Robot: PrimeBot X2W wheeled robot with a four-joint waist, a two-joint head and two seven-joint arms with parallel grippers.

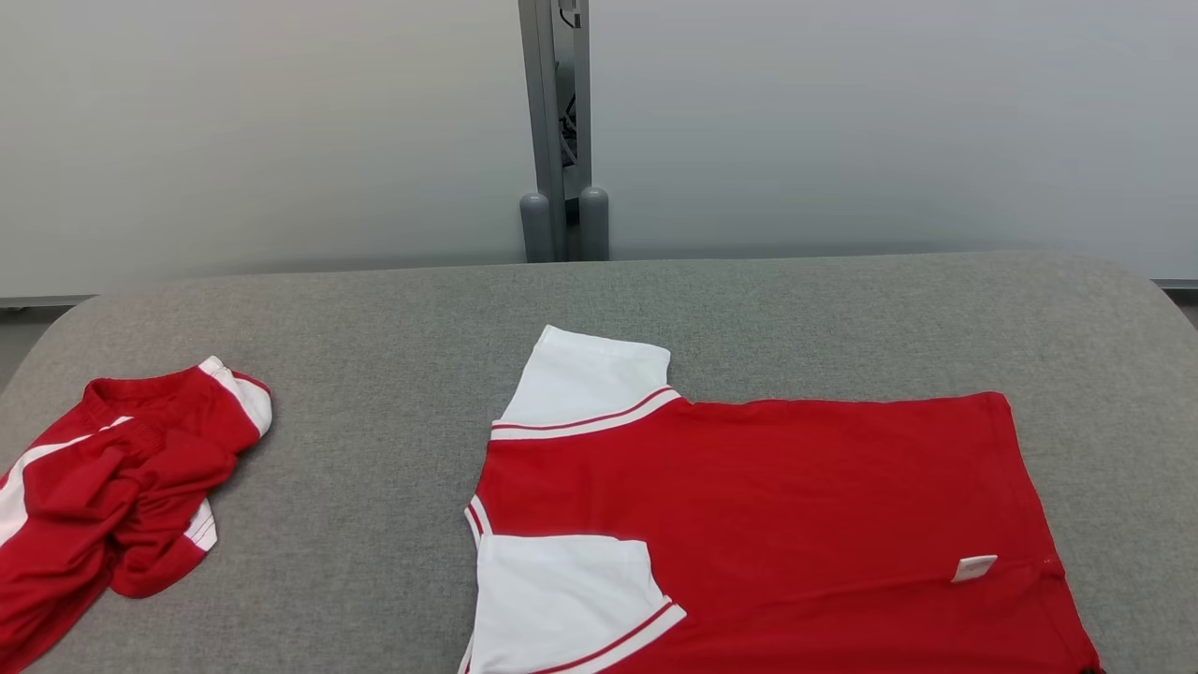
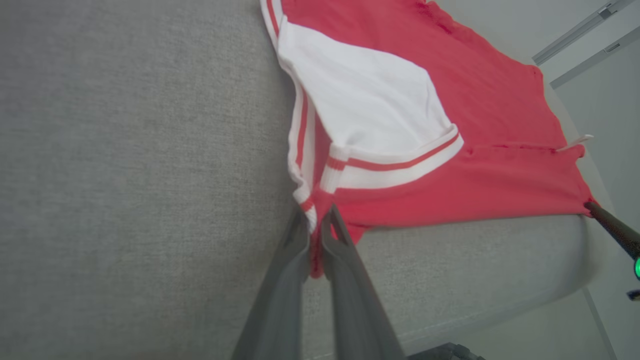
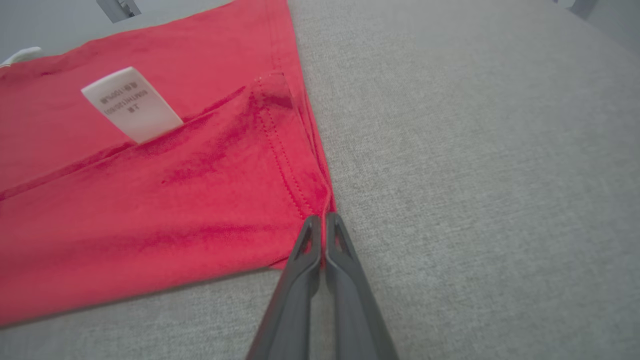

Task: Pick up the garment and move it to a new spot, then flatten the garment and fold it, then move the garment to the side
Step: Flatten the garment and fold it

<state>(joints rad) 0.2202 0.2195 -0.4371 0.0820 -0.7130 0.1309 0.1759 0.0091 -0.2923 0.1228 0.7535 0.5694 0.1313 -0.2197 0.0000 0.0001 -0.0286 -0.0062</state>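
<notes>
Head view: the shirt (image 1: 767, 505) lies flat on the table (image 1: 374, 524) with one sleeve tucked in. Folding seems begun, and the move aside is not yet done.

Left wrist view: my left gripper (image 2: 315, 222) is pinched tight on the shoulder corner, and the shirt spreads beyond my fingertips.

Right wrist view: my right gripper (image 3: 324, 222) is clamped on the hem corner.

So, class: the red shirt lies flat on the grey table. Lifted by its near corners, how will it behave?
Probably floppy: the shirt lies thin and creased, so it should sag between the left gripper and right gripper pinching its corners. Likely light, as thin cloth. It may drag on the coarse table.
</notes>
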